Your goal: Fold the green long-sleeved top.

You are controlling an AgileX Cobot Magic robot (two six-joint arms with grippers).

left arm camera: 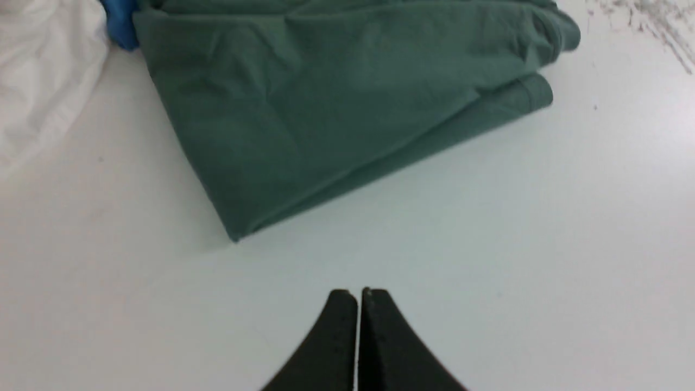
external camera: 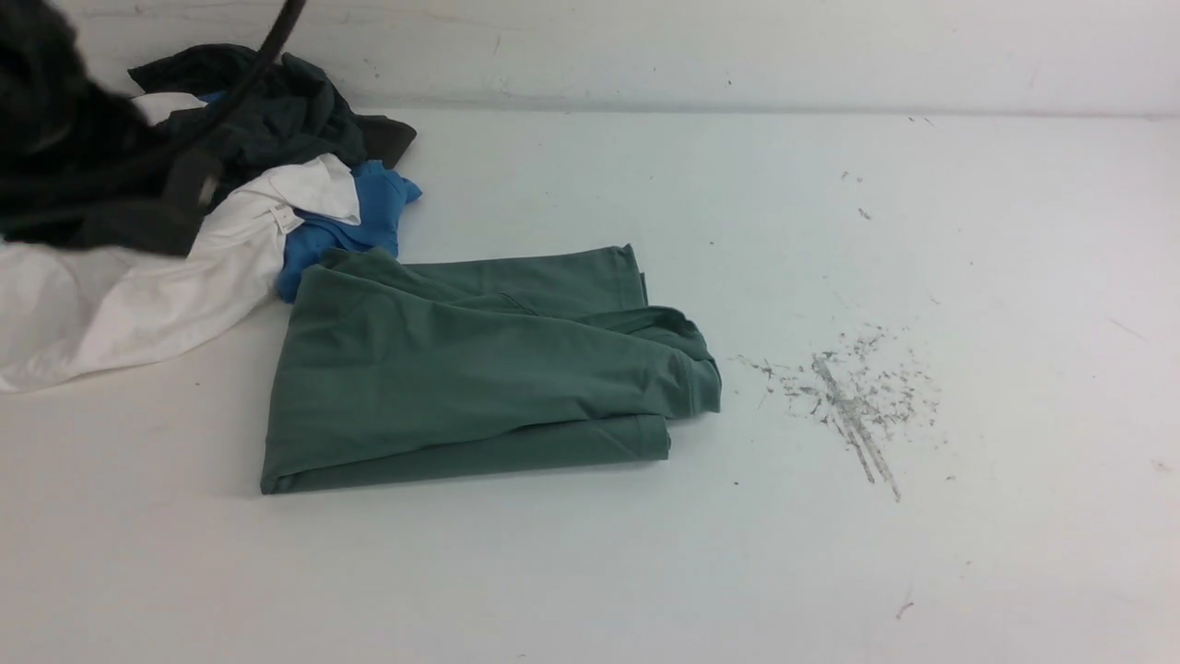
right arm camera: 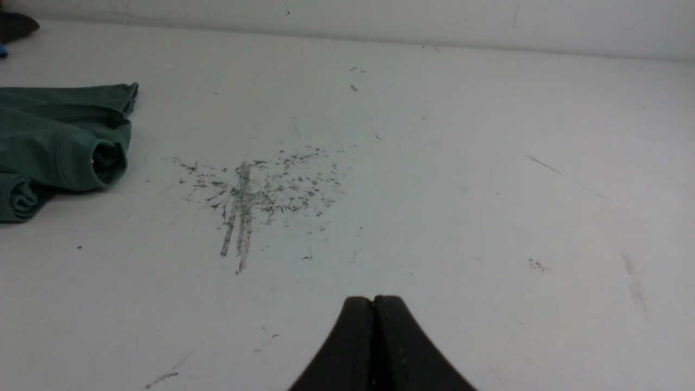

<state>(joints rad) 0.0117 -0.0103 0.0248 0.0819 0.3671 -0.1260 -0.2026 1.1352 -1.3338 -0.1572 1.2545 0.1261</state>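
Observation:
The green long-sleeved top [external camera: 461, 378] lies folded into a compact rectangle on the white table, left of centre, with its cuffed sleeve ends stacked at its right edge. It also fills the upper part of the left wrist view, the green top [left arm camera: 326, 98]. My left gripper [left arm camera: 358, 293] hovers over bare table a short way from the top's near corner, shut and holding nothing. In the right wrist view the top's cuffs [right arm camera: 59, 146] show at the left edge. My right gripper [right arm camera: 373, 298] is shut, holds nothing and is well apart from the top.
A heap of clothes lies at the back left: a white garment [external camera: 138, 286], a bright blue one [external camera: 359, 221] touching the top's far left corner, and a dark charcoal one [external camera: 286, 111]. A blurred dark shape with a cable [external camera: 83, 166] covers part of it. Grey scuff marks [external camera: 857, 397] lie right of the top.

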